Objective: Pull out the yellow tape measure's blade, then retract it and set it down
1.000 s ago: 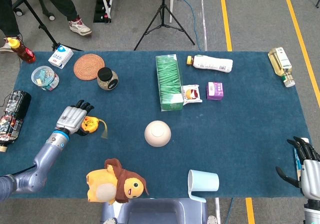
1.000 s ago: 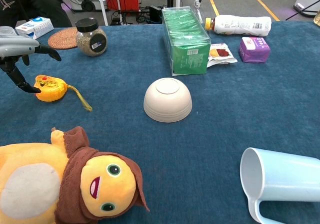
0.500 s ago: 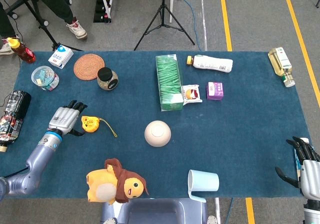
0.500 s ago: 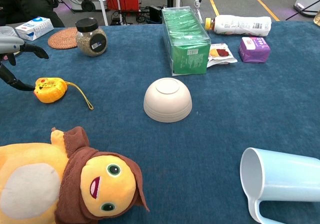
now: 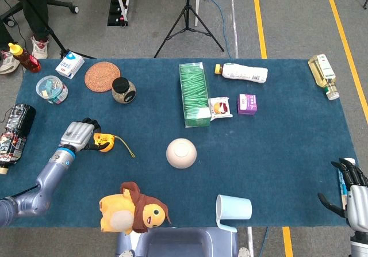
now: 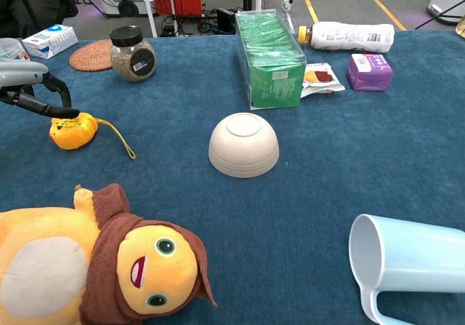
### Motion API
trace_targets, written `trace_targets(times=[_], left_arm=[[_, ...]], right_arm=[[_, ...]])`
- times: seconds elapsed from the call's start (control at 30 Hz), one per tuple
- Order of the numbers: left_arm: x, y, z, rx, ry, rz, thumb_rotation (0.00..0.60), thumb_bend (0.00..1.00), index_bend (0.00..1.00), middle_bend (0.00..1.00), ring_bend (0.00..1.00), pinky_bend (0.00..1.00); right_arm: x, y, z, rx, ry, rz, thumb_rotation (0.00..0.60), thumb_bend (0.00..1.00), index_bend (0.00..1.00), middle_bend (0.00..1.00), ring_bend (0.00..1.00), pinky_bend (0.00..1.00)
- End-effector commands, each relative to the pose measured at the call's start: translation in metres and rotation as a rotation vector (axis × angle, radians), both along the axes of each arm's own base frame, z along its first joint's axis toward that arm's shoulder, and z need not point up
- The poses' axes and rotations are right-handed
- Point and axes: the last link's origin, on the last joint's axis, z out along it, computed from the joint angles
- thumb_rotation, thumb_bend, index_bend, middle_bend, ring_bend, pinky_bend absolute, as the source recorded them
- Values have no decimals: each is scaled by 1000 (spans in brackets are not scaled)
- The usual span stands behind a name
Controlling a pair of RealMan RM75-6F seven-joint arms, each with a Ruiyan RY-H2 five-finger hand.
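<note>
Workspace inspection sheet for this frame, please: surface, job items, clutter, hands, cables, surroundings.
Surface: blue cloth table, flat.
Job's things: yellow tape measure lying on the cloth, its cord trailing right.
Clutter: upturned bowl, green box, jar, plush toy, tipped mug, bottles, snack packs.
Hands: left hand over the tape measure, grasp unclear; right hand idle at the table's right edge, fingers apart.
Cables: blue cable on the floor.
Surroundings: tripod, person's legs at top left.
</note>
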Motion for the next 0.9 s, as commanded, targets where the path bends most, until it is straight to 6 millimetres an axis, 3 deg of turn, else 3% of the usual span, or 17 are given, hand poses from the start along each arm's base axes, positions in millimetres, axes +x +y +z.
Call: trace_targets(times=[0.03,0.47,0.9], left_arm=[[-1,1,-3,0,-5,1,201,186,309,208,128,276],[-8,-5,-3,-20,20,-2,189,187,309,226,128,286],[-24,-45,15,-62,84,17,178,187,309,267,128,291]], right_arm=[[0,0,0,0,1,-1,600,206,193,169,176,276],[2,1,0,0,1,1,600,204,192,170,176,275],[1,1,-1,5,-11,8,600,205,192,170,176,274]])
